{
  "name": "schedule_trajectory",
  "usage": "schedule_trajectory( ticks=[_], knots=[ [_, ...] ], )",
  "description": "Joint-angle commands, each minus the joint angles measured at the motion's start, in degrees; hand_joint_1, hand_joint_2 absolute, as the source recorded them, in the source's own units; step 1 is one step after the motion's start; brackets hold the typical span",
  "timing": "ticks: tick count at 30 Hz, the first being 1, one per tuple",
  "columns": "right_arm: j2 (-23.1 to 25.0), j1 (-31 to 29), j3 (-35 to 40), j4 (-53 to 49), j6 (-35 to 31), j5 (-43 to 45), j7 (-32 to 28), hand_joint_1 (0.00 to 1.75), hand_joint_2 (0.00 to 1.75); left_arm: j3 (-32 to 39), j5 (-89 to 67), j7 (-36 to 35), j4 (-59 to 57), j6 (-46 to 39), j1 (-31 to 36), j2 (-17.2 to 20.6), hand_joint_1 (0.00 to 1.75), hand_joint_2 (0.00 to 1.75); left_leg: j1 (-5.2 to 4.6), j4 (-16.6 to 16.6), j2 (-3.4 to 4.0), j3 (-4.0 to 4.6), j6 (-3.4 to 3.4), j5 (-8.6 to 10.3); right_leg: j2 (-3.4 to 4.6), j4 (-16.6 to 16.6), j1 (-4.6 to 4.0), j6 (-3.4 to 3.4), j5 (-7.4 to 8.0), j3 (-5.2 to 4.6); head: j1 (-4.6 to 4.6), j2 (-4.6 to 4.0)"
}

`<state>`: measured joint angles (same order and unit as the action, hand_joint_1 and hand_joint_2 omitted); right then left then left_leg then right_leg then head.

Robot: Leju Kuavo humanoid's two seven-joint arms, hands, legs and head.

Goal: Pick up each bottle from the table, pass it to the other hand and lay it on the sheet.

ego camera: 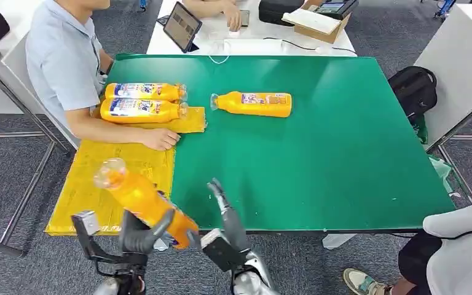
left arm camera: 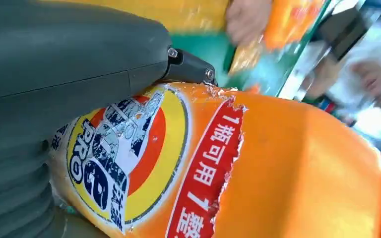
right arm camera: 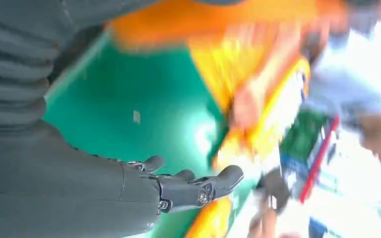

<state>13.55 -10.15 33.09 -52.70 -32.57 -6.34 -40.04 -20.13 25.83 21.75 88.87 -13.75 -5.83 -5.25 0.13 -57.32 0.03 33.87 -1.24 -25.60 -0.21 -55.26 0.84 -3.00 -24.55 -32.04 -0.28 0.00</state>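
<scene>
My left hand (ego camera: pixel 140 232) grips an orange bottle (ego camera: pixel 140 198) near its base, holding it tilted above the near edge of the yellow sheet (ego camera: pixel 123 166), cap end up and to the left. Up close, the bottle's torn label (left arm camera: pixel 144 163) lies under the grey thumb (left arm camera: pixel 69 54). My right hand (ego camera: pixel 226 218) is open just right of the bottle's base, fingers stretched out (right arm camera: pixel 193 186) over the green table (ego camera: pixel 319 153). Two more orange bottles (ego camera: pixel 144 91) (ego camera: pixel 140 110) lie side by side on the sheet's far end. Another bottle (ego camera: pixel 253 103) lies on the table.
A person in a light blue shirt (ego camera: pixel 61 58) sits at the left, with a hand (ego camera: pixel 160 139) resting on the sheet. A tablet (ego camera: pixel 182 26) and a box (ego camera: pixel 319 21) stand on the white table behind. A black backpack (ego camera: pixel 413 89) sits right. Another person (ego camera: pixel 455 252) is at bottom right.
</scene>
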Motion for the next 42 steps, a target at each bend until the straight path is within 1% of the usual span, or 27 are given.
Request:
schedule_trajectory(
  ticks=[1,2,3,4,5,7,8,9,10,11,13,16,17,18,19,20,23,25,27,28,29,30,31,32,34,38,42],
  knots=[
    [-5.58,8.42,-7.07,-18.26,-5.78,-2.08,0.04,0.00,0.00,9.81,-8.64,2.45,-0.32,-8.36,2.85,1.84,1.75,1.75,0.03,0.03,-0.19,-0.06,0.05,0.02,-0.18,0.02,-0.03,0.09,-0.04,0.12,0.04,0.00],
    [-5.68,8.87,-7.05,-19.41,-6.36,-1.90,0.04,0.00,0.00,10.11,-13.67,4.43,-1.22,-11.52,3.72,2.04,1.75,1.75,0.05,-0.02,-0.27,-0.13,0.08,-0.03,-0.25,-0.02,-0.06,0.14,-0.11,0.21,0.02,0.00],
    [-5.83,9.20,-7.02,-20.17,-7.38,-2.10,0.04,0.00,0.00,10.21,-16.42,4.75,-2.19,-12.72,4.84,2.51,1.75,1.75,0.01,0.02,-0.19,-0.02,0.04,0.03,-0.16,0.01,-0.02,0.08,-0.03,0.06,0.02,0.00],
    [-5.62,9.42,-7.62,-20.84,-7.14,-2.00,0.04,0.00,0.00,9.63,-22.41,5.41,-3.60,-14.53,6.15,3.74,1.75,1.75,0.05,-0.02,-0.21,-0.08,0.07,-0.01,-0.18,-0.02,-0.05,0.13,-0.07,0.14,0.02,0.00],
    [-5.62,9.37,-7.76,-20.92,-7.42,-1.79,0.04,0.00,0.00,8.47,-29.31,4.98,-5.52,-16.44,7.38,5.46,1.75,1.75,0.02,0.02,-0.19,-0.03,0.05,0.03,-0.17,0.00,-0.02,0.09,-0.03,0.07,0.02,0.00],
    [-5.60,8.90,-7.64,-20.91,-6.34,-1.41,0.04,0.00,0.00,7.39,-44.82,2.50,-10.46,-21.18,10.02,7.28,1.75,1.75,0.04,0.01,-0.25,-0.16,0.10,0.00,-0.22,-0.02,-0.05,0.17,-0.09,0.20,0.02,0.00],
    [-5.29,8.45,-7.75,-20.38,-6.33,-1.53,0.04,0.00,0.00,8.10,-44.92,2.61,-11.43,-20.98,10.78,7.04,1.75,1.75,0.01,0.09,-0.29,-0.15,0.09,0.07,-0.26,0.03,-0.01,0.14,-0.04,0.19,0.02,0.00],
    [-5.34,7.95,-7.22,-19.96,-5.42,-1.82,0.04,0.00,0.00,7.23,-53.00,0.06,-14.86,-20.36,12.60,8.30,1.75,1.75,0.02,0.09,-0.31,-0.22,0.11,0.06,-0.26,0.04,-0.03,0.17,-0.05,0.26,0.02,0.00],
    [-5.05,7.61,-7.16,-19.69,-5.26,-2.00,0.04,0.00,0.00,7.28,-56.97,-2.06,-18.63,-19.24,14.91,8.56,1.75,1.75,0.03,0.08,-0.23,-0.24,0.12,0.04,-0.18,0.02,-0.04,0.19,-0.04,0.26,0.02,0.00],
    [-4.69,7.32,-7.14,-19.40,-4.99,-2.21,0.04,0.00,0.00,7.60,-59.57,-2.92,-21.49,-19.37,16.72,8.46,1.75,1.75,0.01,0.09,-0.21,-0.20,0.09,0.07,-0.17,0.03,-0.02,0.15,-0.01,0.21,0.02,0.00],
    [-4.39,6.75,-6.39,-19.14,-4.10,-2.04,0.04,0.00,0.00,6.37,-70.26,-5.18,-29.42,-20.35,21.19,9.42,1.75,1.75,0.07,0.02,-0.18,-0.29,0.17,0.02,-0.13,-0.06,-0.09,0.29,-0.06,0.28,0.02,0.00],
    [-3.55,6.15,-6.10,-18.14,-2.91,-1.32,0.04,0.00,0.00,5.29,-75.88,-6.80,-39.79,-16.67,27.04,9.31,1.75,1.75,0.01,0.10,-0.33,-0.14,0.07,0.13,-0.32,0.04,-0.01,0.10,0.00,0.18,0.04,0.00],
    [-3.47,6.04,-6.05,-17.88,-2.99,-1.46,0.04,0.00,0.00,5.14,-76.12,-6.91,-40.64,-16.08,27.48,9.21,1.75,1.75,0.02,0.10,-0.42,-0.19,0.11,0.16,-0.40,0.04,-0.03,0.15,-0.02,0.24,0.02,0.00],
    [-3.32,5.95,-5.81,-17.45,-2.30,-1.39,0.04,0.00,0.00,4.58,-77.34,-7.27,-43.78,-15.03,29.20,9.00,1.75,1.75,0.05,0.06,-0.39,-0.20,0.14,0.14,-0.34,0.01,-0.05,0.19,-0.01,0.26,0.02,0.00],
    [-3.11,5.77,-5.83,-16.93,-1.88,-1.14,0.04,0.00,0.00,3.89,-78.52,-7.68,-46.27,-13.69,30.53,8.90,1.75,1.75,-0.01,0.08,-0.17,-0.15,0.07,0.10,-0.13,0.02,0.00,0.08,0.02,0.15,0.02,0.00],
    [-3.07,5.70,-5.74,-16.66,-1.57,-1.14,0.04,0.00,0.00,3.80,-78.86,-7.93,-47.47,-13.32,31.15,8.77,1.75,1.75,0.04,0.07,-0.20,-0.25,0.13,0.10,-0.15,0.01,-0.05,0.18,0.02,0.27,0.02,0.00],
    [-3.07,5.70,-5.74,-16.66,-1.57,-1.14,0.04,0.00,0.00,3.80,-78.86,-7.93,-47.47,-13.32,31.15,8.77,1.75,1.75,0.05,0.02,-0.18,-0.21,0.08,0.05,-0.21,0.00,-0.05,0.14,0.00,0.24,0.04,0.00],
    [-2.76,5.49,-5.63,-15.27,-0.68,-0.96,0.04,0.00,0.00,3.65,-79.44,-8.72,-51.63,-11.27,33.18,8.25,1.75,1.75,0.05,0.01,0.00,-0.24,0.08,-0.01,0.01,-0.03,-0.05,0.15,0.01,0.24,0.00,0.00],
    [-2.31,5.53,-5.69,-14.00,-0.03,-0.63,0.04,0.00,0.00,3.52,-80.03,-9.34,-55.49,-9.78,34.84,8.10,1.75,1.75,0.04,0.06,-0.09,-0.21,0.07,0.06,-0.07,0.02,-0.04,0.11,0.05,0.25,0.02,0.00],
    [-2.14,5.41,-5.67,-13.38,-0.08,-0.77,0.04,0.00,0.00,3.63,-79.94,-9.53,-56.51,-9.16,35.19,8.08,1.66,1.75,0.02,0.05,-0.10,-0.17,0.06,0.07,-0.09,0.00,-0.01,0.09,0.04,0.20,0.02,0.00],
    [-1.99,5.45,-5.69,-12.68,0.02,-0.65,0.04,0.00,0.00,3.62,-79.84,-9.78,-58.38,-7.53,35.71,8.13,1.48,1.75,0.04,0.06,-0.10,-0.24,0.09,0.06,-0.08,0.00,-0.03,0.14,0.04,0.27,0.04,0.00],
    [-1.87,5.49,-5.88,-12.47,-0.10,-0.30,0.04,0.00,0.00,3.80,-79.42,-9.32,-59.92,-6.15,36.15,8.03,0.47,1.75,0.03,0.07,-0.07,-0.23,0.08,0.07,-0.04,0.01,-0.02,0.12,0.06,0.25,0.02,0.00],
    [-1.87,5.53,-6.05,-12.44,-0.04,-0.04,0.04,0.00,0.00,3.62,-79.48,-9.00,-60.41,-5.45,35.98,8.17,0.19,1.75,0.04,0.08,-0.04,-0.31,0.11,0.07,0.01,0.00,-0.04,0.17,0.06,0.30,0.00,0.00],
    [-1.91,5.61,-6.43,-12.53,-0.47,0.08,0.04,0.00,0.00,3.58,-79.26,-8.57,-60.76,-4.23,35.65,8.22,0.00,1.75,0.03,0.09,-0.01,-0.37,0.10,0.06,0.04,0.01,-0.02,0.15,0.07,0.35,0.02,0.00],
    [-1.96,5.73,-7.05,-12.61,-0.65,0.32,0.04,0.00,0.00,3.82,-78.64,-8.52,-60.75,-2.56,35.25,8.05,0.00,1.75,0.00,0.10,0.00,-0.46,0.08,0.04,0.08,0.01,0.00,0.11,0.06,0.43,0.02,0.00],
    [-2.37,5.81,-7.95,-12.17,-0.76,0.12,0.04,0.00,0.00,6.40,-71.90,-6.47,-58.92,8.49,34.54,7.21,0.00,1.75,-0.01,0.15,0.18,-0.70,0.09,0.04,0.16,-0.03,0.00,0.15,0.07,0.57,0.02,0.00],
    [-2.44,5.70,-7.80,-11.81,-0.79,-0.14,0.04,0.00,0.00,6.02,-69.08,-3.30,-54.27,12.51,32.38,7.76,0.00,1.75,-0.02,0.17,0.20,-0.79,0.08,0.04,0.17,-0.02,0.01,0.13,0.07,0.64,-0.02,0.00]
  ],
)
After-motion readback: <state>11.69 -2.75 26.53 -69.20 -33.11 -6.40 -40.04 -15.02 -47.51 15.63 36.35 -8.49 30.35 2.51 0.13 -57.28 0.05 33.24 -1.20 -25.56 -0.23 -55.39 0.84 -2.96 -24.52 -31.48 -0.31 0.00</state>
